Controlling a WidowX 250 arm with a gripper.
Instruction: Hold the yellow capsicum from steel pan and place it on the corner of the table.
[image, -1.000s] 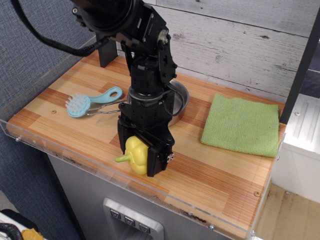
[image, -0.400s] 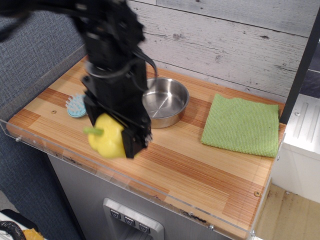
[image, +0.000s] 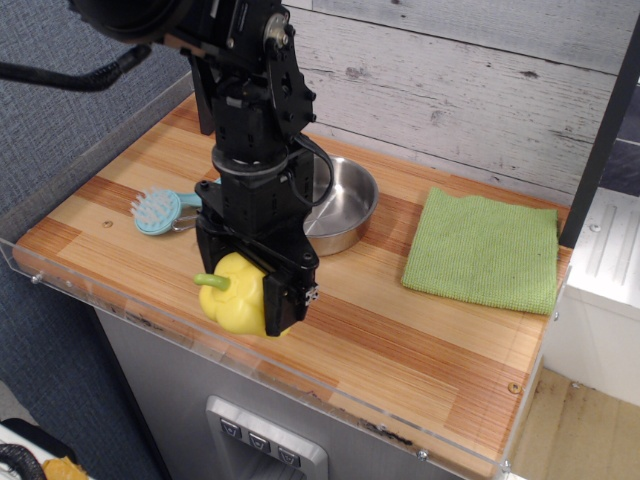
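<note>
Pick-up done: yellow capsicum (image: 238, 296) out of steel pan (image: 340, 204), pinched sideways in gripper (image: 256, 291), stem pointing left; pan empty near back edge; capsicum over front edge of table (image: 420, 350), left of middle; left: carry to corner, lower, release.

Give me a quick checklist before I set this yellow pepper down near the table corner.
1. Grip: the gripper is closed on the glossy yellow capsicum, stem pointing left. ok.
2. Pepper out of the round shiny steel pan: the pan looks empty. ok.
3. Position: the pepper hangs at the front edge of the striped wooden table, but not at a corner. not ok.
4. Front-left corner free of objects. ok.
5. Light blue brush lies behind the path leftward; clearance from the arm: cannot tell.
6. Height above the clear acrylic rim: cannot tell.
</note>
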